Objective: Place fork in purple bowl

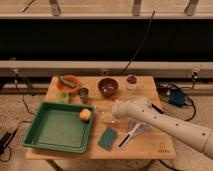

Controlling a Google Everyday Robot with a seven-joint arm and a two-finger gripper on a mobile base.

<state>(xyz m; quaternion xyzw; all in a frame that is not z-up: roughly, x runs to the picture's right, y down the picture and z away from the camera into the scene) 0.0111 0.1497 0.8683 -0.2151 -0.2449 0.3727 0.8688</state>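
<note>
1. Where the white arm reaches across the wooden table (150, 145), we see the gripper (108, 118) low over the boards, just right of the green tray (57, 127) — jaws spread wide, nothing between them.
2. We make out a thin silvery glint at the gripper's tip, seemingly the fork (104, 116), lying on the table.
3. We find the purple bowl (107, 87) farther back, well apart from the gripper.
4. We note a white-handled utensil (129, 135) beside a teal sponge (107, 138) — both near the arm.
</note>
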